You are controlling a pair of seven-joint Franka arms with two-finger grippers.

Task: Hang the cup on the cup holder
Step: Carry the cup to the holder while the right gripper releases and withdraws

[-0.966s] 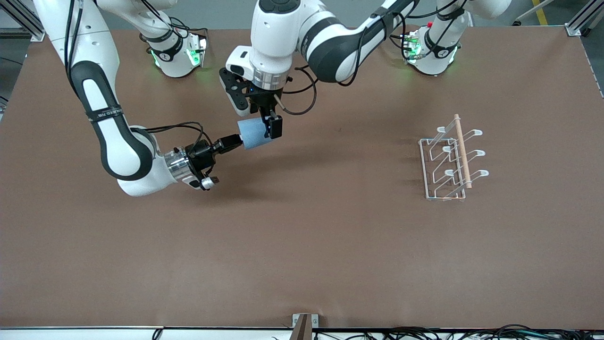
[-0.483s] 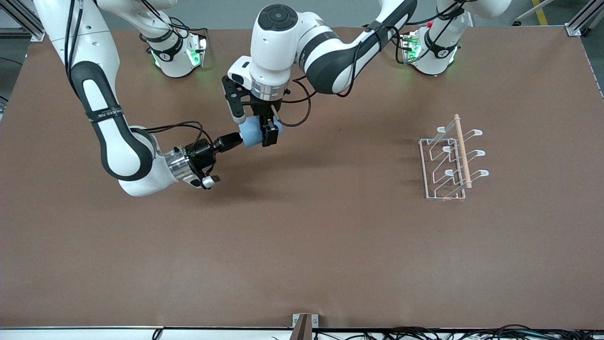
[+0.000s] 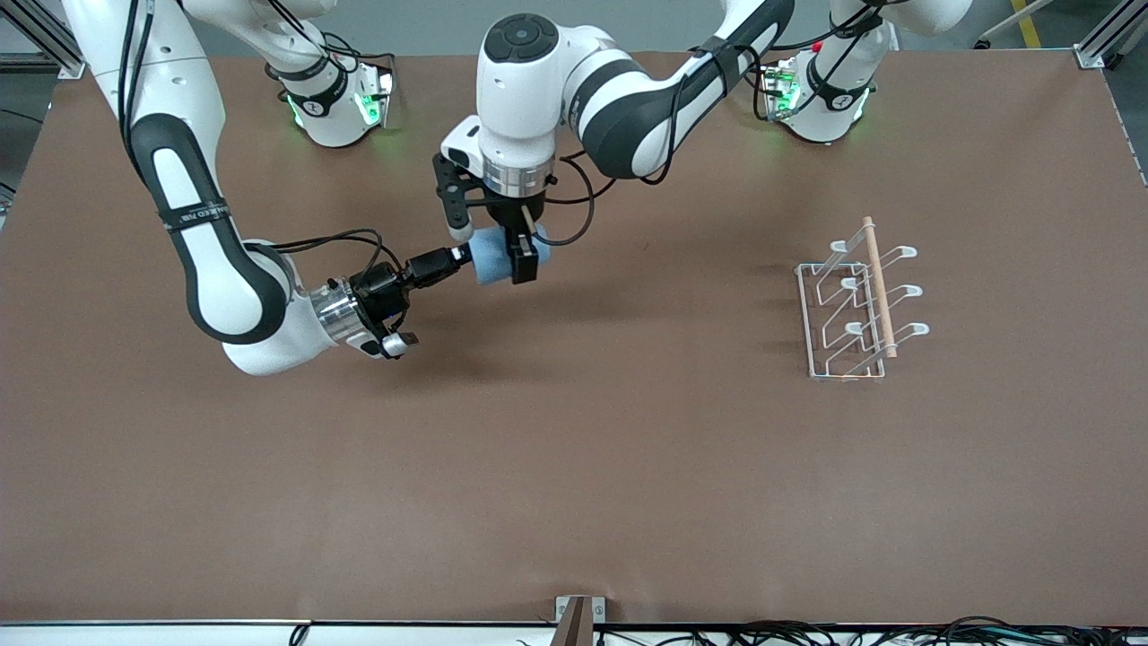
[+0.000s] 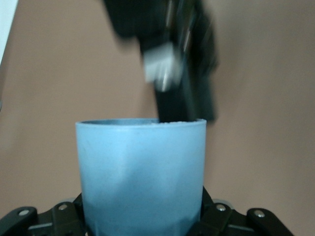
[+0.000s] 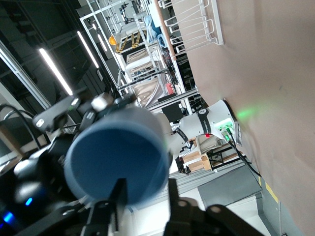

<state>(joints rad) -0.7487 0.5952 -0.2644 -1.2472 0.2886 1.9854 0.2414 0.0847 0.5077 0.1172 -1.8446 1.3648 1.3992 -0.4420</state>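
The left arm reaches in from its base and points its wrist straight down, its left pincer [image 3: 521, 262] clamped shut on the cup [image 3: 494, 256] above the desk [image 3: 574, 467]. The right arm bends low with its wrist nearly level, its right pincer [image 3: 459, 255] at the cup's rim, fingers [image 5: 117, 192] parted.
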